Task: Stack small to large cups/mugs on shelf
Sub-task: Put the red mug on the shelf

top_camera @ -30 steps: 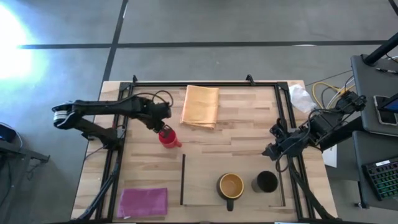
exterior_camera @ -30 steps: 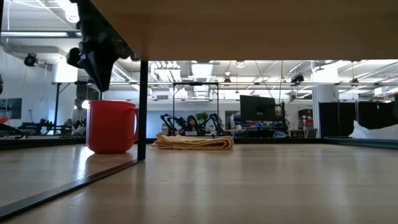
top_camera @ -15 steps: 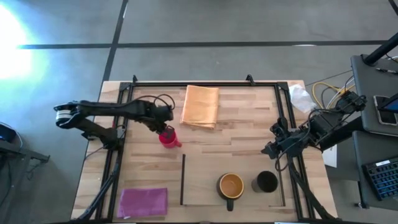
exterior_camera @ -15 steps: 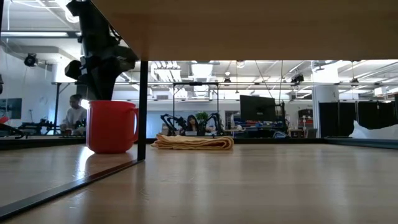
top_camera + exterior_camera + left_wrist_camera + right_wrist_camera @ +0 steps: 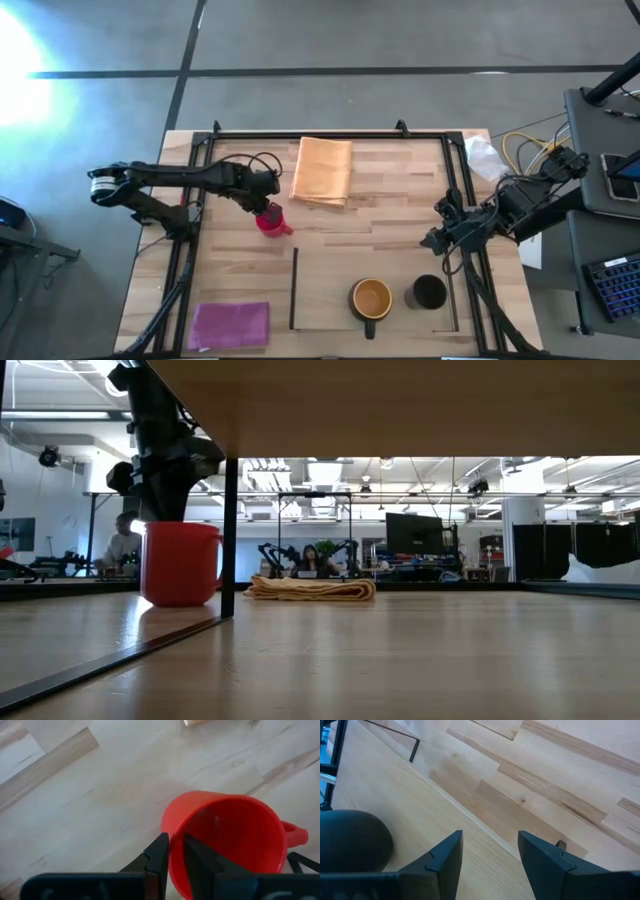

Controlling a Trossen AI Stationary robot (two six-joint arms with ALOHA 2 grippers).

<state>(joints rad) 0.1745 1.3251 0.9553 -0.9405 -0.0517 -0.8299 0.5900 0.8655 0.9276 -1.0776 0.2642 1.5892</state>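
Three mugs are in sight: one pink-red mug (image 5: 271,221), one dark brown mug (image 5: 371,299) with a yellow inside, and one black mug (image 5: 429,292). The pink-red one stands upright on the worktop (image 5: 390,225), directly under the left end effector (image 5: 264,203); in the left wrist view the two fingers (image 5: 159,861) straddle the mug's rim (image 5: 176,851), one outside the wall and one inside the mouth, nearly closed on it, though whether they actually press the wall is hard to make out. The brown and black mugs stand side by side, near each other, on the shelf (image 5: 330,285), well apart from that end effector and to the inner side of a thin dark strip (image 5: 294,288). The right end effector (image 5: 436,240) waits at the worktop's edge, near the black mug, its fingers (image 5: 545,860) partly open around nothing. Two cloths lie flat: one orange cloth (image 5: 323,170) just beside the left end effector and one magenta cloth (image 5: 230,324) well apart from it. In the low view only the pink-red mug (image 5: 181,563) is seen, the end effector's tips hidden behind its rim.
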